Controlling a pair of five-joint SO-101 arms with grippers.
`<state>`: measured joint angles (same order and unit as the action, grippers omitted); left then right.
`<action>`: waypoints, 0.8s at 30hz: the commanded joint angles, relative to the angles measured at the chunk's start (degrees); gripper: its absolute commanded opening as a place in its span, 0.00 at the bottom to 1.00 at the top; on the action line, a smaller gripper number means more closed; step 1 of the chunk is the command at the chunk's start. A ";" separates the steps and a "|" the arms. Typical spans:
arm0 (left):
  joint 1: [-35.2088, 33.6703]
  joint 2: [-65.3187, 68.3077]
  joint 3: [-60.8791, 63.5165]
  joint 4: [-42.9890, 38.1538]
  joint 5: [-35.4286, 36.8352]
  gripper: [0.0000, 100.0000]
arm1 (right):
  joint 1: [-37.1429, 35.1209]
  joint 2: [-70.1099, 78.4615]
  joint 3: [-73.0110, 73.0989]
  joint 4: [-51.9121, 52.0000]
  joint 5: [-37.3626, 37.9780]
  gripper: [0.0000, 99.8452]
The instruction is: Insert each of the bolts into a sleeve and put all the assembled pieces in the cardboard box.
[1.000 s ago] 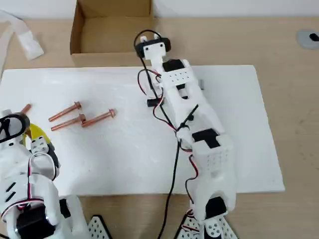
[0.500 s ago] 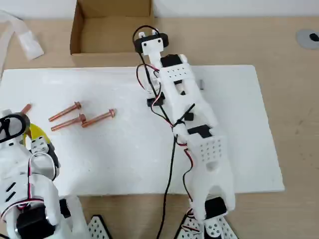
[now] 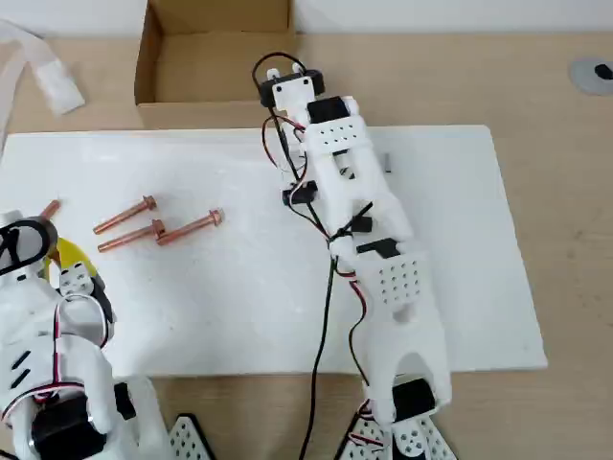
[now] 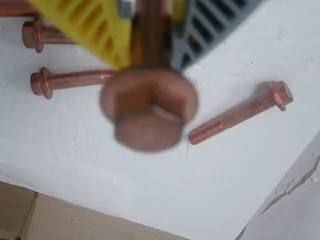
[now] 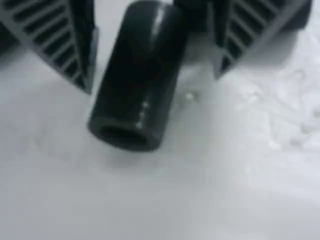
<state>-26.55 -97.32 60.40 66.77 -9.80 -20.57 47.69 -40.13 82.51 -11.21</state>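
Note:
My left gripper (image 4: 150, 47), with one yellow and one grey finger, is shut on a copper bolt (image 4: 148, 107) whose head faces the camera. In the high view another copper bolt lies loose near the white board's left edge. Three more copper bolts (image 3: 158, 226) lie loose on the board to its right. My right arm (image 3: 335, 153) stretches to the board's far middle, close to the cardboard box (image 3: 215, 57). My right gripper (image 5: 152, 75) is open, its grey fingers on either side of a black sleeve (image 5: 135, 75) lying on the board.
The white foam board (image 3: 239, 307) covers most of the wooden table. A small grey piece (image 3: 386, 161) shows beside the right arm. A white plastic bag (image 3: 48, 81) lies at the far left and a grey disc (image 3: 594, 75) at the far right.
The right arm has stretched farther out towards the cardboard box. The left arm and the loose bolts have not moved.

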 commanded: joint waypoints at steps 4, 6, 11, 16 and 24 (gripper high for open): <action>0.09 -0.31 -0.70 -0.88 0.18 0.01 | 1.10 -0.22 -2.33 0.53 1.85 0.19; 0.09 -0.31 -0.79 -0.88 0.18 0.01 | 1.10 -0.22 -2.42 0.44 2.55 0.19; 0.09 -0.31 -1.23 0.79 0.18 0.01 | 1.10 -0.22 -2.15 -0.09 3.69 0.19; 0.09 -0.40 -1.23 2.64 0.18 0.01 | 0.75 -0.31 -2.51 -0.18 4.40 0.19; 0.09 -0.40 -3.08 2.64 0.18 0.01 | -0.04 -0.22 -2.51 -0.44 4.48 0.18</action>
<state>-26.55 -97.32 60.40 69.32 -9.80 -20.57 47.69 -40.13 83.03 -7.16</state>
